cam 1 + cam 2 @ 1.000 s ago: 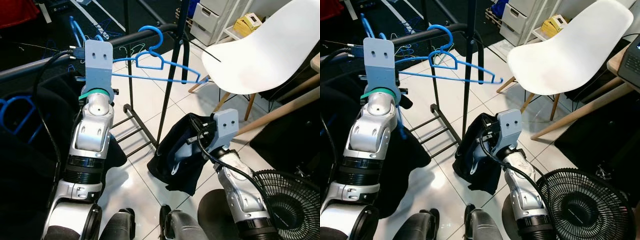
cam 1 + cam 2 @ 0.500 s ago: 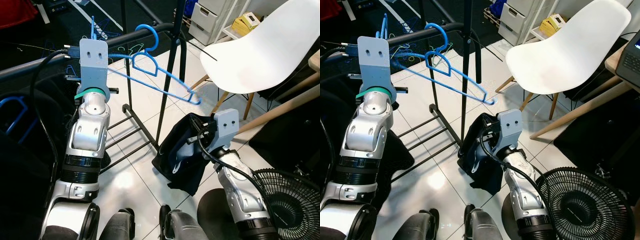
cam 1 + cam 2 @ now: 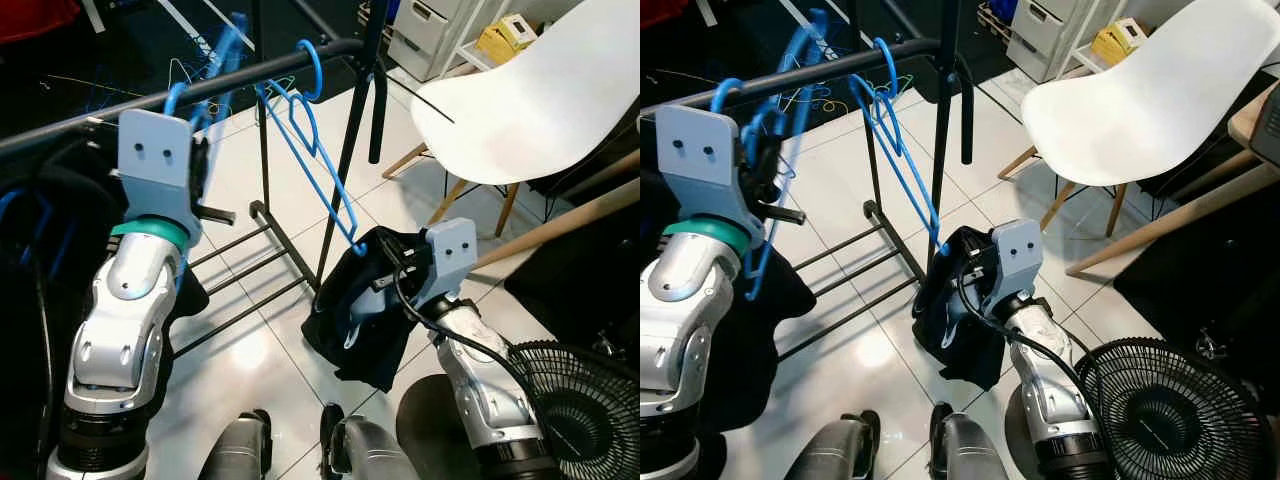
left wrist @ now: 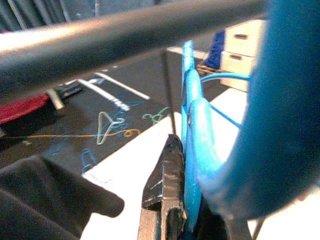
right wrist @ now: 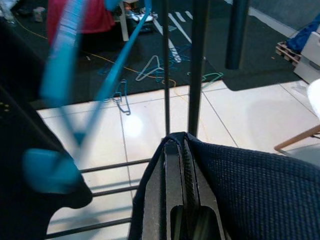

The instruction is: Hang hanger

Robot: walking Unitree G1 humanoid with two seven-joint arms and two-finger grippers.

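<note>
Glossy white tile floor [image 3: 290, 200], black clothes rail [image 3: 250, 75] across the upper frame, one white shell chair [image 3: 520, 110] to the right, one black floor fan [image 3: 575, 400] in the lower corner. Seen from the left eye: one blue hanger [image 3: 310, 130] hooked over the rail beside the rack's upright post [image 3: 345, 170], its body tilted down toward the floor and apparently free of any grip. Left gripper [image 3: 200, 165] raised just under the rail, close to further blue hangers [image 3: 225, 45] bunched there, count unclear. Right gripper [image 3: 375, 280] low over the tiles, clenched on one dark garment [image 3: 355, 320]. Seen from the right eye: same layout, hook [image 3: 885, 60] over the bar, white drawer unit [image 3: 1050, 30] behind the chair. Seen from the left wrist: rail [image 4: 125, 30] close overhead, one black finger [image 4: 165, 185] pressed against a blue hanger arm [image 4: 192, 150]; whether the claw clasps it or merely lies alongside cannot be told. Seen from the right wrist: fingers [image 5: 175, 180] pinched shut on the navy fabric [image 5: 250, 185], several loose hangers [image 5: 152, 65] scattered on the dark mat beyond. Hanging not near done yet; best continued by easing the blue hanger at the left gripper away from the bar without snagging the neighbouring hooks, bringing it toward the garment.
</note>
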